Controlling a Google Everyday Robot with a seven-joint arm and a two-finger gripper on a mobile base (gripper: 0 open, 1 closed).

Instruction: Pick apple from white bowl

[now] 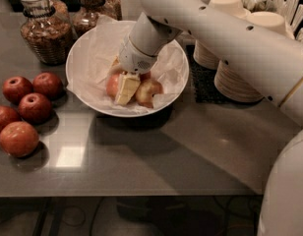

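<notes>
The wide white bowl, lined with crinkled white paper, stands on the grey table behind its middle. Three apples lie in it close together. The apple, more evenly red, is the left one. A paler, yellowish apple with red patches lies to its right. My gripper reaches down into the bowl from the upper right. It sits at the redder apple, between these two fruits, and covers part of both. My white arm crosses the bowl's right rim.
Several dark red apples lie on the table to the left of the bowl. Glass jars stand at the back left. Stacked cream paper bowls and cups stand at the right on a black mat. The table's front edge is near.
</notes>
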